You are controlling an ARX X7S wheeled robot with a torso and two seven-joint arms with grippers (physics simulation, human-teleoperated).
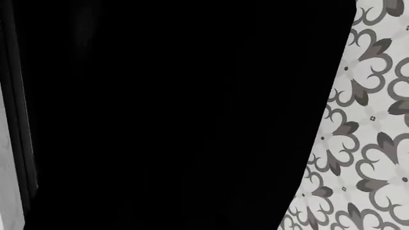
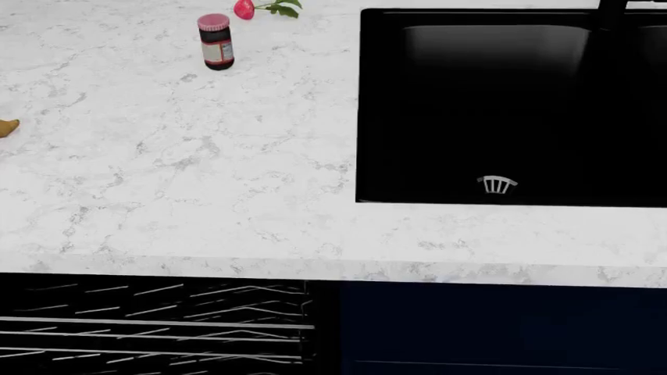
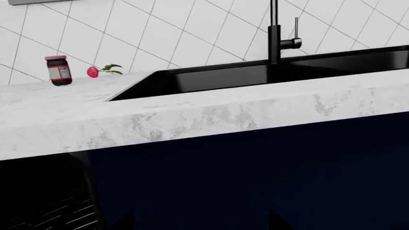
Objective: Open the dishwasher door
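Note:
A flat black panel, which I take for the dishwasher door, fills nearly all of the left wrist view; its handle and top edge do not show. Below the counter, the dishwasher's wire racks lie exposed, and the right wrist view also catches these racks. No left gripper can be made out against the black. My right gripper hangs before the navy cabinet front; its two dark fingertips stand wide apart with nothing between them. Neither arm appears in the head view.
A white marble counter holds a black sink with a black faucet. A red-lidded jar and a pink flower stand at the back. Patterned floor tile shows beside the black panel.

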